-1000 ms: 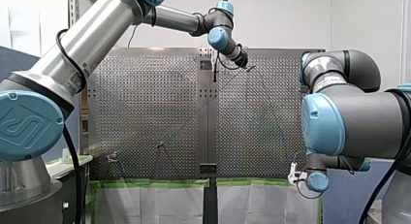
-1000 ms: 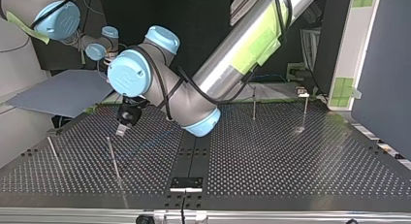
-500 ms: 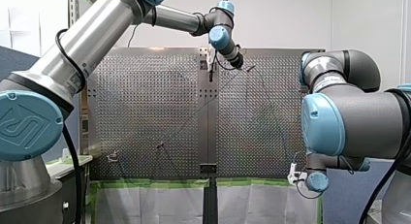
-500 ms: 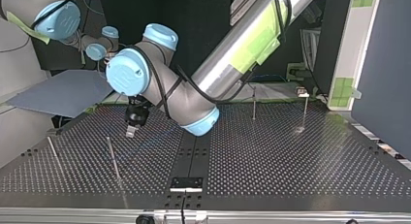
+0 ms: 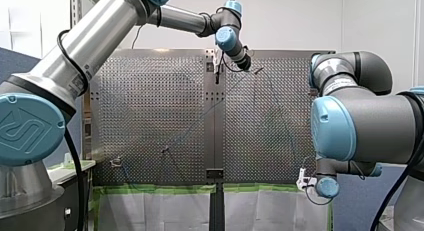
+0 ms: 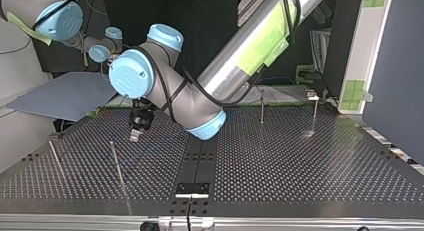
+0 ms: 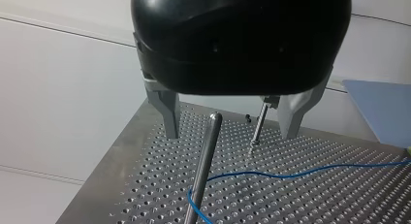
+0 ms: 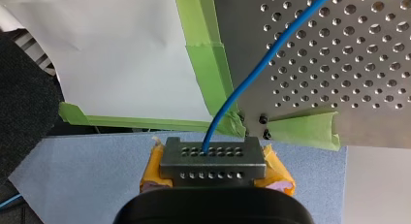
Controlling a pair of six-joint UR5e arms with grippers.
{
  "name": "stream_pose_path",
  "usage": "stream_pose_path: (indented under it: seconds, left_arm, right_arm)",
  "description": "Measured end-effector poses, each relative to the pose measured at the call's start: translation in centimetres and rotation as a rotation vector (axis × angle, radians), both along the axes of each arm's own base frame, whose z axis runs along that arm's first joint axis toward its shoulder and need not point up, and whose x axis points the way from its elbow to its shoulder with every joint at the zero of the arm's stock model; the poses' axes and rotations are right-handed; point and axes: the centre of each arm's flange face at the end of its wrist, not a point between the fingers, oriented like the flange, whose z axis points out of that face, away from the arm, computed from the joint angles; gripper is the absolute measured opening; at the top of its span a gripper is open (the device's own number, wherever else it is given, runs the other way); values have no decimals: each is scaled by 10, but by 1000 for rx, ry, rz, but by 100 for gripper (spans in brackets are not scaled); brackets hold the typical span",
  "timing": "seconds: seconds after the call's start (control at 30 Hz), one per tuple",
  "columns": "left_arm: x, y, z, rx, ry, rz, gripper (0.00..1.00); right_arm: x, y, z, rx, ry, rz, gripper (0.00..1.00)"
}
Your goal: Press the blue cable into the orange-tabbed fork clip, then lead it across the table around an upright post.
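While my left gripper (image 7: 230,134) is settling after a small shift toward the middle of the worktop (image 7: 339,195) over the past second, its metal fingers are standing wide with nothing held, an upright post (image 7: 206,156) showing between them. The blue cable (image 7: 300,174) is lying on the worktop and curling around that post partway up, so the routing step appears to be under way. Further right, my right gripper (image 8: 213,158) is clamping a perforated metal block, with the cable running from it, between its yellow pads.

Brushed metal table (image 7: 339,197) (matt, perforated); polished metal post (image 7: 206,151); glossy blue cable (image 7: 291,175).
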Motion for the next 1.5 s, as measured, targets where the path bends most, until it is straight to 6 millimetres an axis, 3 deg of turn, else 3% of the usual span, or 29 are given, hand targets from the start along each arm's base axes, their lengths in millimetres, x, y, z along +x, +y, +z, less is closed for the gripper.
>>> stream_pose_path:
  seconds: [1.27, 1.5]
  left_arm:
    - [1, 3, 0, -11, 6, 38, 100]
    - [-6, 7, -3, 15, 37, 36, 100]
  right_arm:
    - [0, 0, 0, -2, -1, 3, 0]
    - [0, 0, 0, 0, -2, 5, 0]
